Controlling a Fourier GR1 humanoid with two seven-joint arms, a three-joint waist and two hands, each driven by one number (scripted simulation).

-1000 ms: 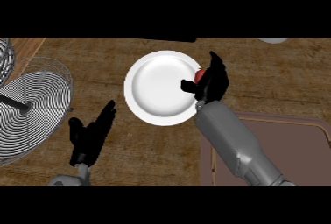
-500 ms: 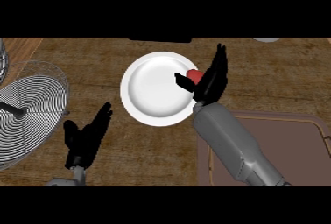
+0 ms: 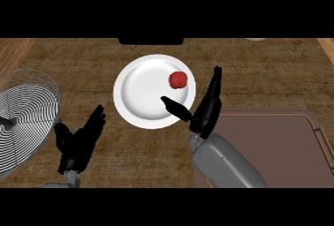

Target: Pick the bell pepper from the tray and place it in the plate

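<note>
A small red bell pepper (image 3: 178, 79) lies on the white plate (image 3: 145, 101), toward its upper right side. My right hand (image 3: 205, 108) is below and right of the pepper, open, fingers straight and thumb spread over the plate's lower right rim; it holds nothing. The brown tray (image 3: 274, 145) lies at the lower right, partly hidden by my right forearm. My left hand (image 3: 79, 141) rests open at the lower left, fingers up.
A round wire rack (image 3: 23, 119) sits at the left edge of the counter. A dark object (image 3: 150, 41) shows at the top edge and a pale one (image 3: 256, 39) at the top right. The counter (image 3: 274, 75) is brown wood.
My right hand has opened and drawn back toward me, leaving the red pepper lying on the plate. The view has shifted so the plate and rack sit differently.
</note>
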